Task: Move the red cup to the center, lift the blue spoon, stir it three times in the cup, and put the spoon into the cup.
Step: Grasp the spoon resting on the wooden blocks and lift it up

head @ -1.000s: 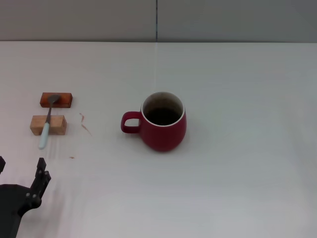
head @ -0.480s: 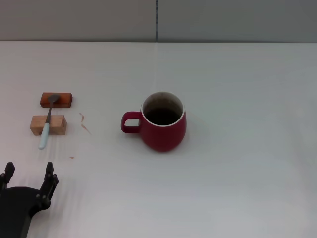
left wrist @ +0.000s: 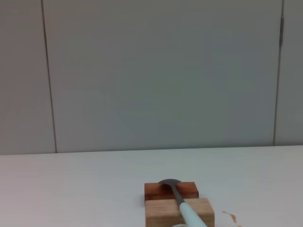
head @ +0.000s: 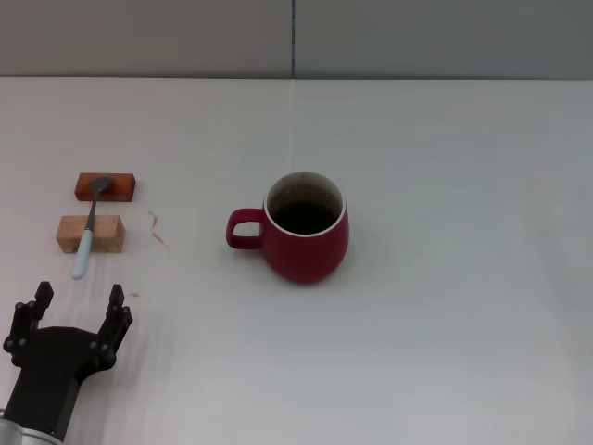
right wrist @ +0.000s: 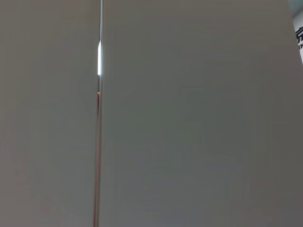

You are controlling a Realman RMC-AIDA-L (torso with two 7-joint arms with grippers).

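The red cup stands upright near the middle of the white table, handle pointing toward the left side. The blue spoon lies across two wooden blocks at the far left, its grey bowl on the darker block and its pale handle over the lighter one. In the left wrist view the blue spoon lies straight ahead on the blocks. My left gripper hovers open just in front of the spoon's handle end, holding nothing. The right gripper is out of view.
A reddish-brown block and a light wooden block carry the spoon. Small reddish marks lie on the table beside them. A grey panelled wall closes the far edge.
My left gripper has come up from the lower left corner, moving forward and right toward the spoon's handle end. Cup and spoon have not moved.
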